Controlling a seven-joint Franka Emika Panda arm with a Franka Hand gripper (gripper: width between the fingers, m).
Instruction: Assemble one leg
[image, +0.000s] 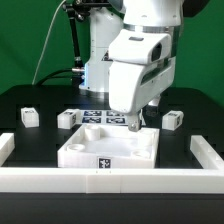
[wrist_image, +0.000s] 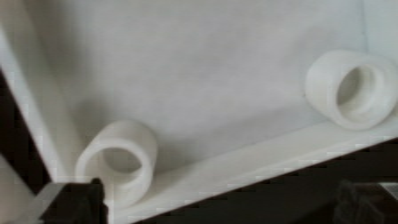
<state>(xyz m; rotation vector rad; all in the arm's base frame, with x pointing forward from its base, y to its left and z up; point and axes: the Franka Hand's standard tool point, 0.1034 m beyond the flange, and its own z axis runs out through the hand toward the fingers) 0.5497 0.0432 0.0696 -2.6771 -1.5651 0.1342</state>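
Three legs show in the exterior view as small white tagged blocks on the black table: one (image: 29, 117) at the left, one (image: 67, 119) beside it, one (image: 172, 120) at the right. The large flat white square piece (image: 110, 150) lies in front of them. My gripper (image: 134, 124) is low over that piece's far right corner. In the wrist view the gripper (wrist_image: 214, 212) is open, its dark fingers (wrist_image: 63, 205) wide apart astride the piece's rim (wrist_image: 267, 170), with no leg between them. Two round sockets (wrist_image: 121, 160) (wrist_image: 350, 88) show inside the piece.
The marker board (image: 100, 117) lies behind the square piece, partly hidden by the arm. A low white wall runs along the front (image: 110, 181), the left (image: 5, 147) and the right (image: 208, 155) of the work area.
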